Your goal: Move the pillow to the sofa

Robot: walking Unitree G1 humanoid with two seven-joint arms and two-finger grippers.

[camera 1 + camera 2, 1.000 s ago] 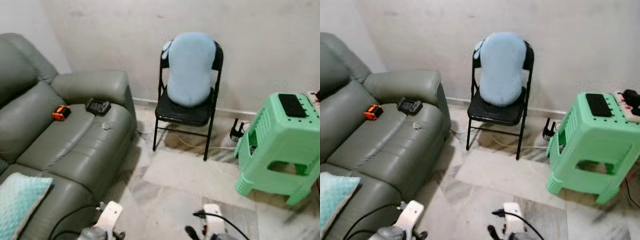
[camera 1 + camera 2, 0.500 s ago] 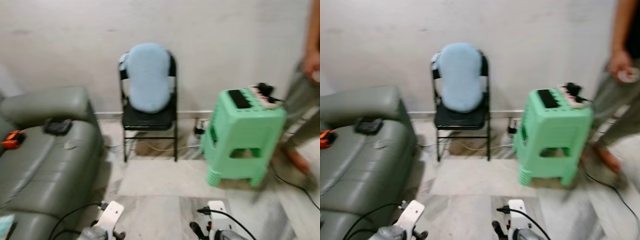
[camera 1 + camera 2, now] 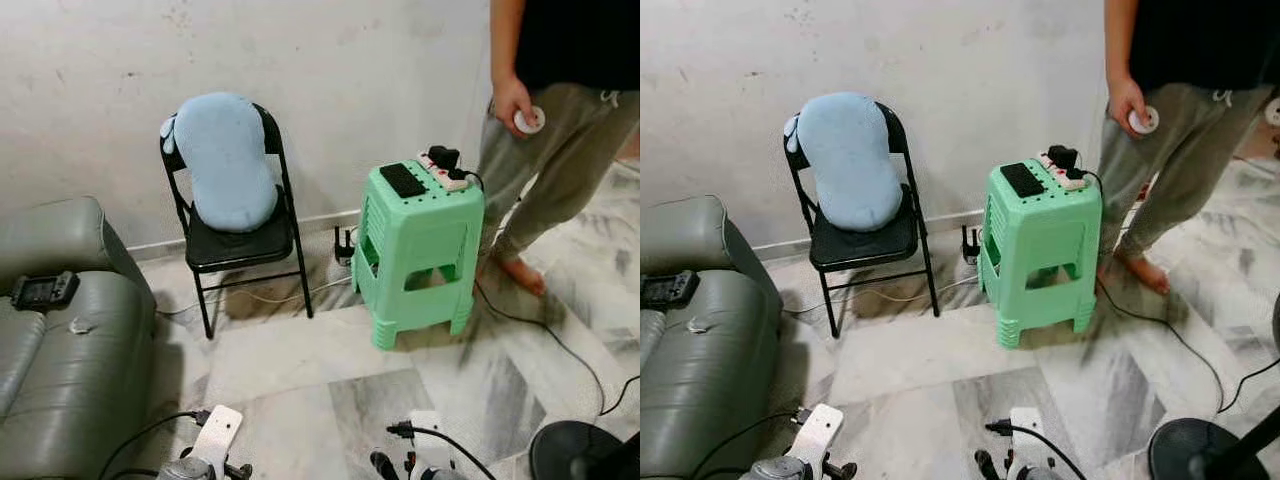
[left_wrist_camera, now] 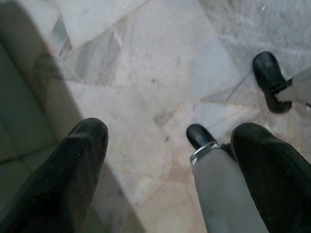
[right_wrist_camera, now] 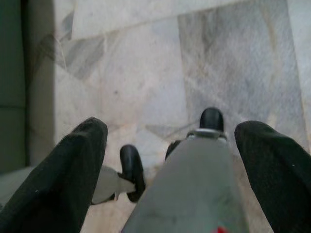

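Camera has swung right since a second ago: the sofa [image 3: 60, 370], which took up the left half of frame, now sits only at lower left, and the whole scene has shifted, so this is a turn of the robot, not a move of things. Pillow [image 3: 225, 160] unchanged: light blue, propped upright against the back of the black folding chair [image 3: 240, 245], upper left of centre. Green stool [image 3: 415, 250] mid-frame, power strip [image 3: 445, 172] on top. A person [image 3: 560, 130] now stands upper right, hand holding a small white object.

Left end effector [image 4: 165, 160] spread, pointing at floor, holding nothing. Right end effector [image 5: 170, 165] likewise spread and empty.

Judgement: approach phase; pillow not yet grasped, chair well ahead. Cables on floor could snag the feet.
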